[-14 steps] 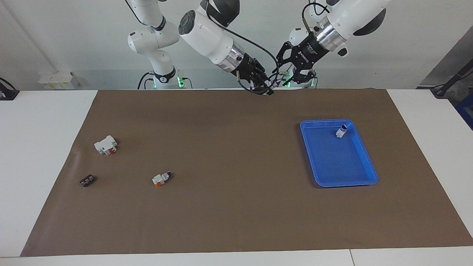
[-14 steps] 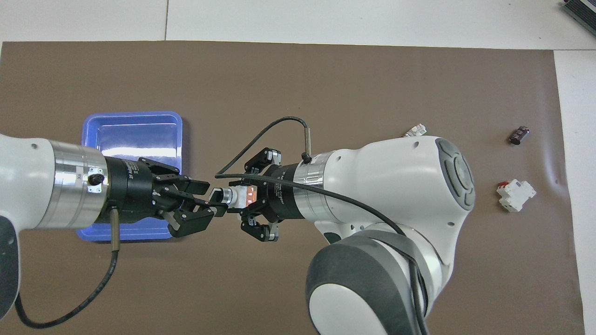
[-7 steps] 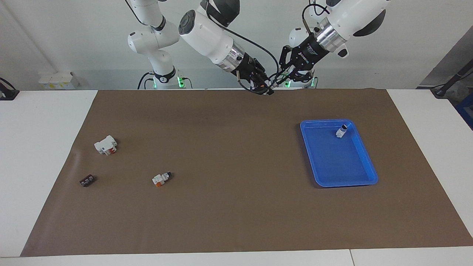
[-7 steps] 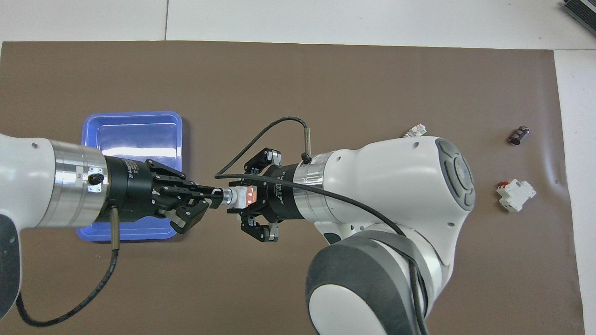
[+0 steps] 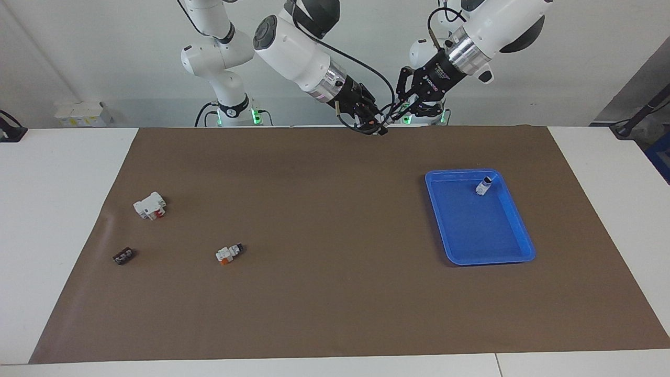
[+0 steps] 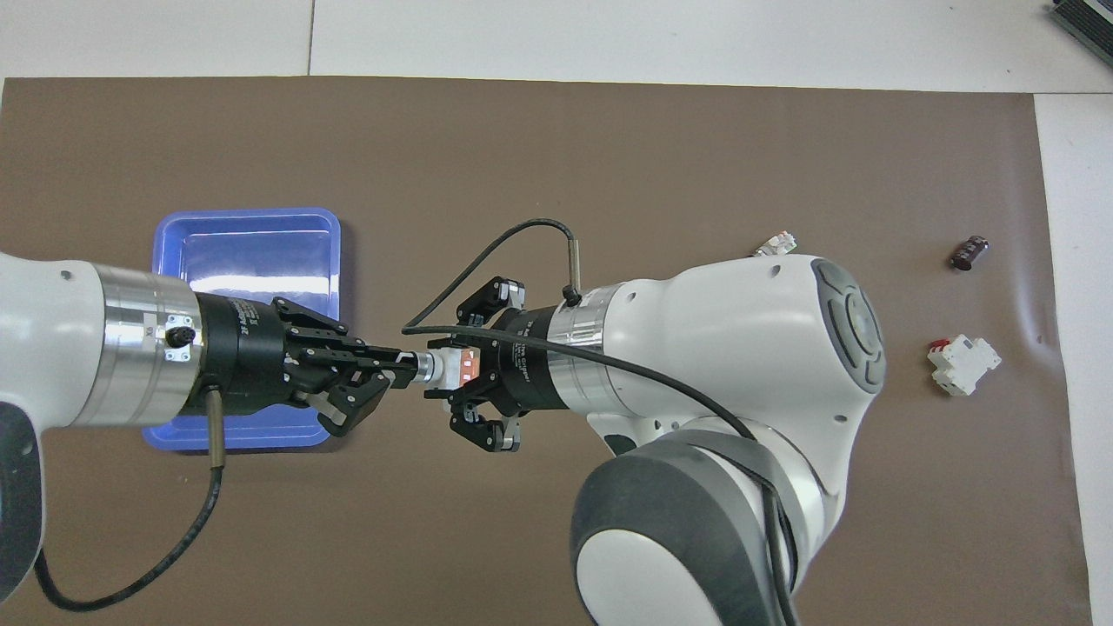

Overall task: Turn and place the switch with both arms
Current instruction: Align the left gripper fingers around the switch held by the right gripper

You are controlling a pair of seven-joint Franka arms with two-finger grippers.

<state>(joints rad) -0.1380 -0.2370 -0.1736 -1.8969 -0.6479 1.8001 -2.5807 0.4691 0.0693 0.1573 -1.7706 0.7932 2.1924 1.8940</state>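
Note:
A switch (image 6: 456, 366), white with an orange part and a metal-collared knob end, is held in the air between both grippers, over the middle part of the mat. My right gripper (image 6: 442, 370) is shut on its white-and-orange body; in the facing view this gripper (image 5: 376, 127) is up off the mat. My left gripper (image 6: 403, 360) is shut on the knob end and faces the right gripper (image 5: 396, 112). A second switch (image 5: 483, 185) stands in the blue tray (image 5: 502, 251). A third switch (image 5: 229, 253) lies on the mat.
The blue tray (image 6: 248, 226) lies toward the left arm's end, partly under my left wrist. A larger white block with a red mark (image 5: 149, 205) and a dark flat block (image 5: 123, 256) lie toward the right arm's end. A brown mat (image 5: 335, 293) covers the table.
My left gripper was open around the switch's knob end one second ago; it has closed on it. The right gripper has kept its hold and barely moved.

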